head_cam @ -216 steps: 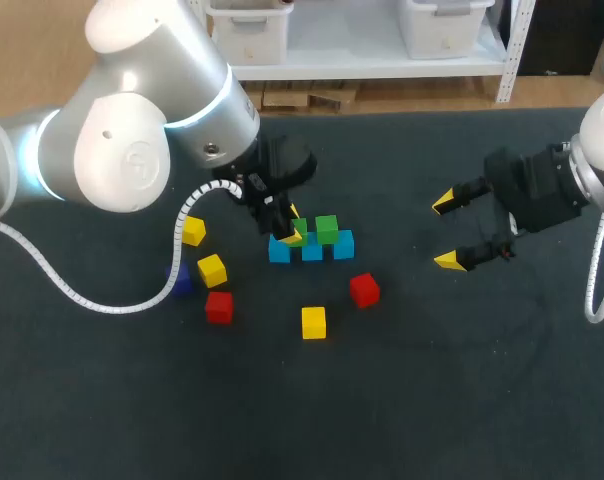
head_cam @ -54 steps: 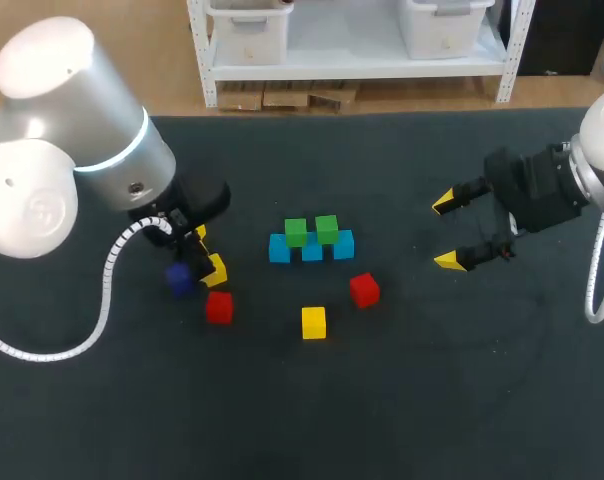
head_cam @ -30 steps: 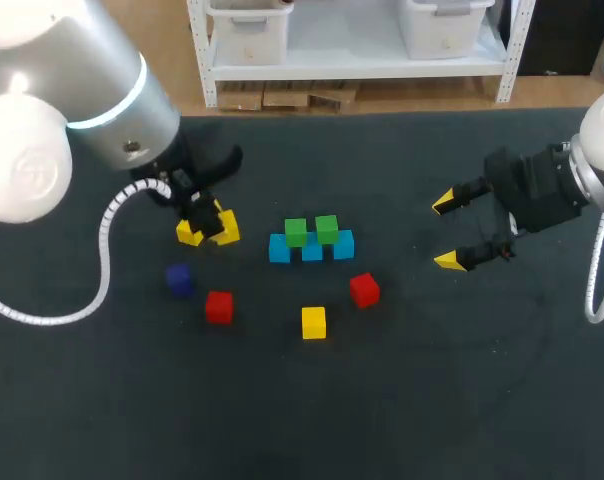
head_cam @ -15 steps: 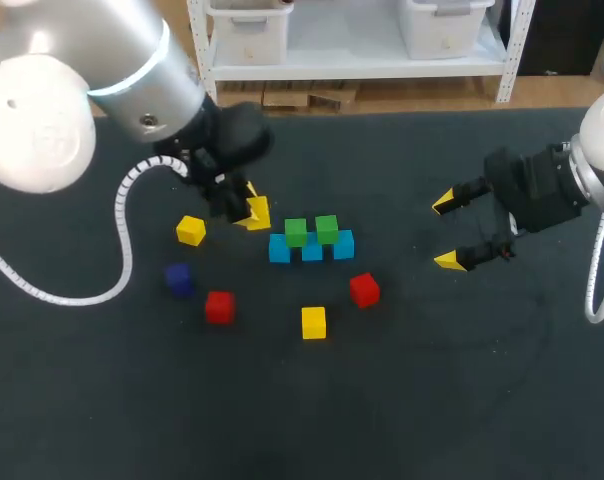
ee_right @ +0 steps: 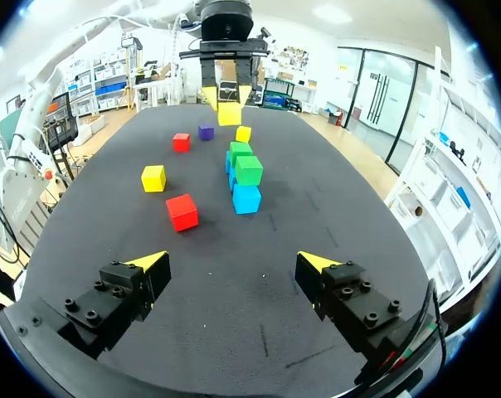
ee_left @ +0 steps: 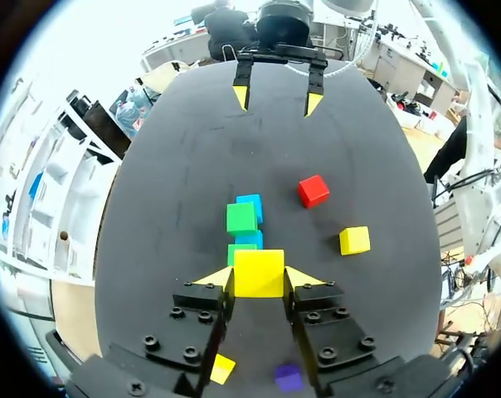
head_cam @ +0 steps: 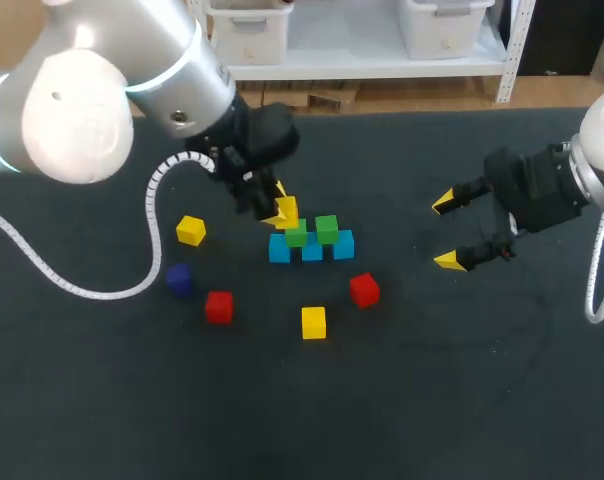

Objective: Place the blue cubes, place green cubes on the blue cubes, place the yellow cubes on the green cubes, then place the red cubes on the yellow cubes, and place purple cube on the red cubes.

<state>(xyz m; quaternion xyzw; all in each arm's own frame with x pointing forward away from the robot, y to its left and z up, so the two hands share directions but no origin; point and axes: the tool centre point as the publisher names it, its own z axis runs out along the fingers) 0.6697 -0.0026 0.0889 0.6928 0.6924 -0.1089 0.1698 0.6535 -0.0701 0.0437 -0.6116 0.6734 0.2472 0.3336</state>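
In the left wrist view, the held yellow cube [ee_left: 259, 273] covers most of the near green cube [ee_left: 239, 249] and part of the blue cubes [ee_left: 252, 205] under it. The left gripper [ee_left: 259, 279] covers part of the purple cube [ee_left: 288, 378] and part of a loose yellow cube [ee_left: 222, 368]. In the head view, the left arm [head_cam: 172, 60] leaves most of that gripper in view.

Dark table [head_cam: 402, 400] — matte top, evenly lit
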